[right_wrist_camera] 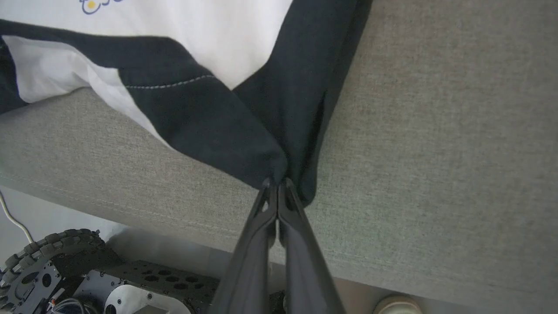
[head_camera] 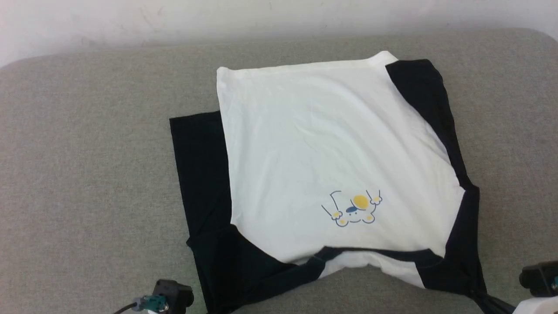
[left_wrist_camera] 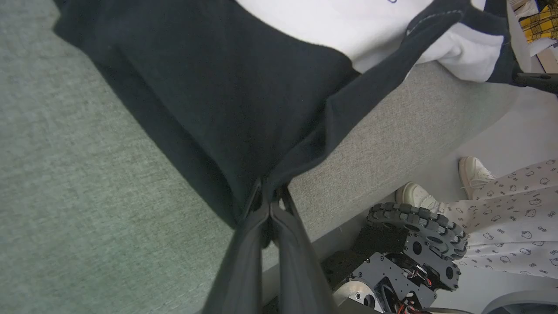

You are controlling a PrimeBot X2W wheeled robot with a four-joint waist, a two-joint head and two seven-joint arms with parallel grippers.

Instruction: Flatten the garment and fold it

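The garment (head_camera: 322,148), a white T-shirt with black sleeves and a small yellow-and-blue print, lies spread on the grey cushion, neck toward me. Its near edge is short of the cushion's front edge. My left gripper (left_wrist_camera: 270,192) is shut on the black sleeve fabric (left_wrist_camera: 209,96) at the garment's near left corner. My right gripper (right_wrist_camera: 277,185) is shut on the black fabric (right_wrist_camera: 244,131) at the near right corner. In the head view the right fingers (head_camera: 490,301) meet the black cloth at the lower right, and part of the left wrist (head_camera: 168,296) shows at the bottom left.
The grey upholstered cushion (head_camera: 87,174) runs back to a pale wall. Below its front edge are the robot's wheeled base (left_wrist_camera: 409,257) and a person's white shoes (left_wrist_camera: 473,174) and patterned trouser leg (left_wrist_camera: 514,231).
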